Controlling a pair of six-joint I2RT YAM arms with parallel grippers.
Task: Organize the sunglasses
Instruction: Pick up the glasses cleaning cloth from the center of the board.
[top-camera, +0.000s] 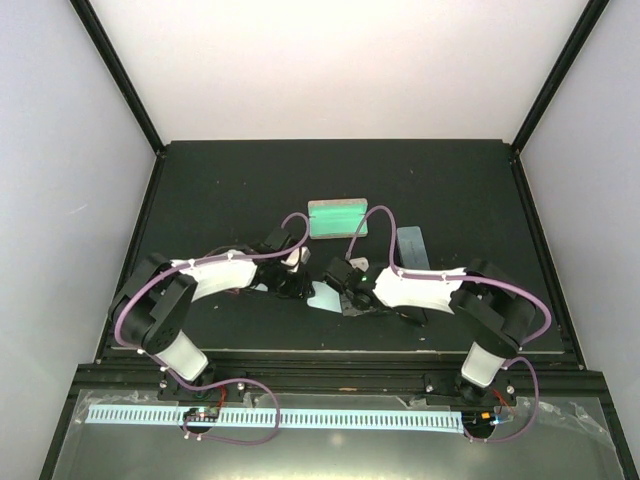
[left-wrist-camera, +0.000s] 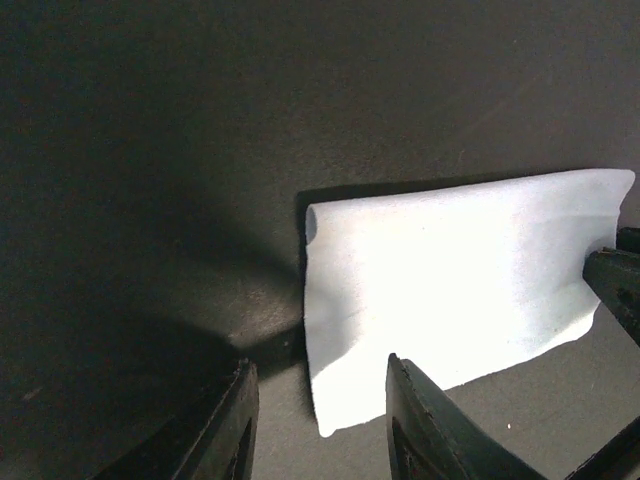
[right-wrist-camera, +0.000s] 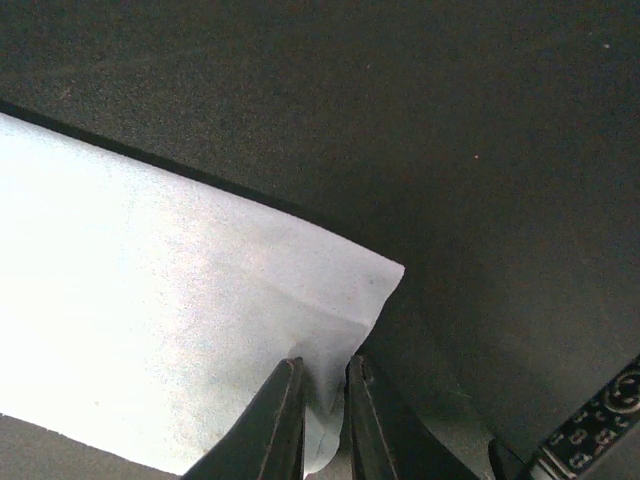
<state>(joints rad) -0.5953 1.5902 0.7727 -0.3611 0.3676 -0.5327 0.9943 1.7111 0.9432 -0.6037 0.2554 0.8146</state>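
Pinched in the nearly closed right claw (right-wrist-camera: 323, 362) was a light blue cloth (right-wrist-camera: 150, 330); at that cloth's edge the left claw (left-wrist-camera: 320, 362) was held open. Beside the right claw could the sunglasses be made out; organizing was judged unfinished.

A dark matte tabletop (top-camera: 220, 190) is shown. Toward its far middle an open case (top-camera: 338, 218) with a green inside is laid, and just right of it a blue-grey oblong case (top-camera: 412, 245). Nearer, at the middle, a light blue cloth (top-camera: 323, 297) is seen.

Perhaps an unreadable emblem (right-wrist-camera: 625, 390), dark strip (right-wrist-camera: 585, 430)
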